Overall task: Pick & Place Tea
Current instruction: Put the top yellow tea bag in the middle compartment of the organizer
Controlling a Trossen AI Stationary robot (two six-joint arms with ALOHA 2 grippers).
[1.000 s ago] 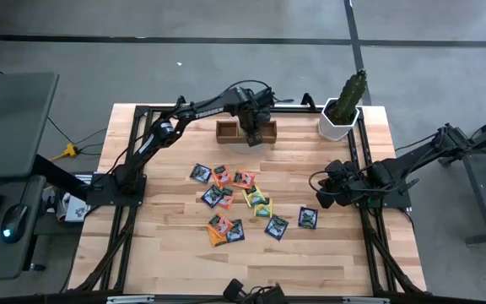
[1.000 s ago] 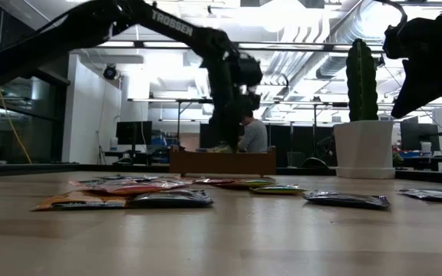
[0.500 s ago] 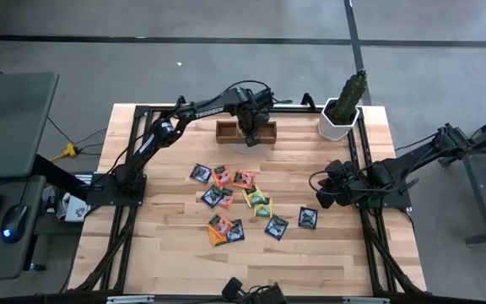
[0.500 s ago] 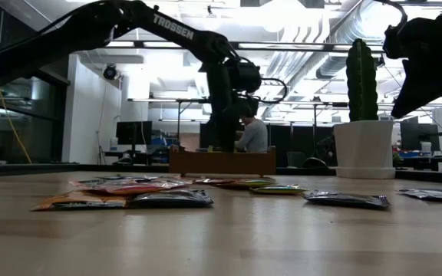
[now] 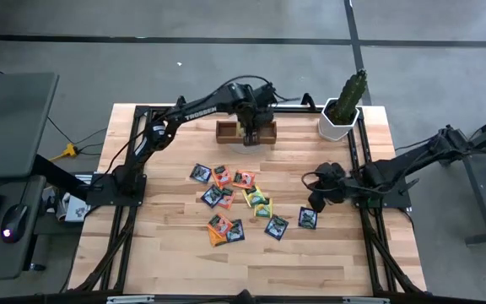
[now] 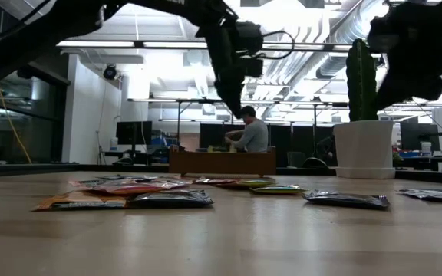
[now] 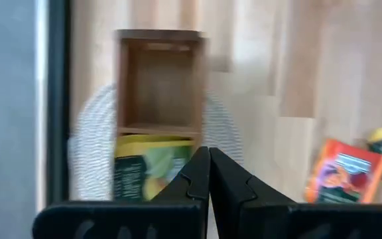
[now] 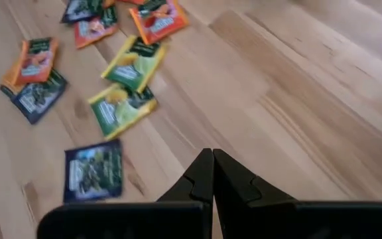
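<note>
Left tool above tray — table's far edge.

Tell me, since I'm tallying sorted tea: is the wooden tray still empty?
Not empty. The left wrist view shows a yellow-green sachet lying in one compartment of the tray; the neighbouring compartment is bare.
</note>
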